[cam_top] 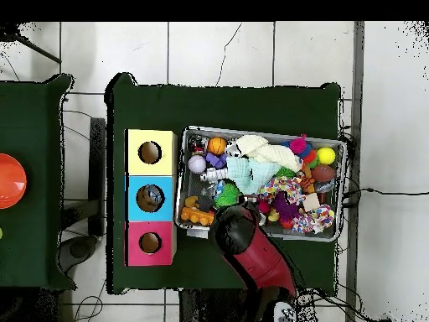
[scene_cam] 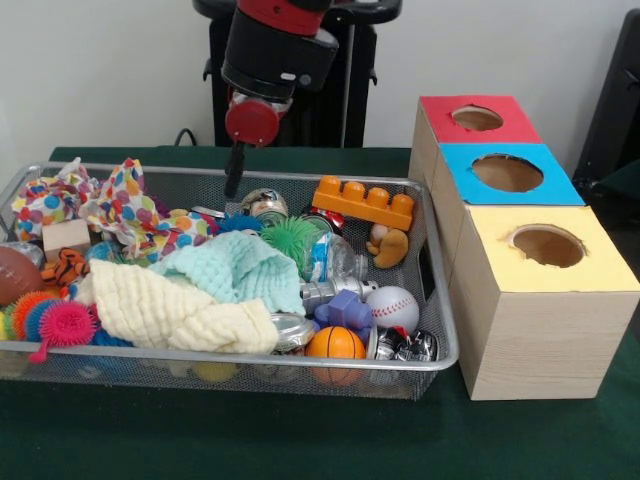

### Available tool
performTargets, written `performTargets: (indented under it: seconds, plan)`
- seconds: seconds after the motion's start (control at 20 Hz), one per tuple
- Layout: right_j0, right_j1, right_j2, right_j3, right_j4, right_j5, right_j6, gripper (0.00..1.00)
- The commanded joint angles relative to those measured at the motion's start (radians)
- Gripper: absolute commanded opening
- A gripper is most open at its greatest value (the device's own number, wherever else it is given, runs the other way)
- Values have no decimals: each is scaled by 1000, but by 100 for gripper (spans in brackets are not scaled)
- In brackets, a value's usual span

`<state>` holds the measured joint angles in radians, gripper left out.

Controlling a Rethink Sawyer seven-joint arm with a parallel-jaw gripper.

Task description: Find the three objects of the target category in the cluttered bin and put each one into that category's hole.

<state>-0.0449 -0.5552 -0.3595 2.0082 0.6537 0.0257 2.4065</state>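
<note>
A wire mesh bin (scene_cam: 451,320) holds a jumble of toys and cloths. My gripper (scene_cam: 236,172) hangs over the bin's far edge, near a metal can. In the overhead view the arm's wrist (cam_top: 235,228) covers it. An orange basketball (scene_cam: 336,343) and a white baseball (scene_cam: 392,307) lie at the near right, and a brown football (scene_cam: 15,275) at the far left. Three wooden boxes stand beside the bin, with a red hole (scene_cam: 476,118), a blue hole (scene_cam: 506,172) and a yellow hole (scene_cam: 548,245).
An orange toy brick (scene_cam: 364,202), a green spiky ball (scene_cam: 291,237), a mint cloth (scene_cam: 235,270), a yellow cloth (scene_cam: 170,312), a pink spiky ball (scene_cam: 62,323) and a small plush bear (scene_cam: 390,247) crowd the bin. Overhead, the boxes (cam_top: 150,198) line the bin's left side.
</note>
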Motion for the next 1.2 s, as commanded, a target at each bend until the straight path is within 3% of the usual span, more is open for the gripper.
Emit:
performTargets:
  seconds: [0.05, 0.35, 0.55, 0.8, 1.2]
  plan:
    - [-77, -19, 50, -64, -118, 302, -26, 100]
    - [-84, 20, 47, -137, -143, 339, 19, 100]
    - [-61, 37, 9, -196, -154, 419, 75, 100]
    - [-29, 63, -17, -252, -108, 480, 197, 100]
    - [-19, 91, -20, -293, -72, 497, 244, 100]
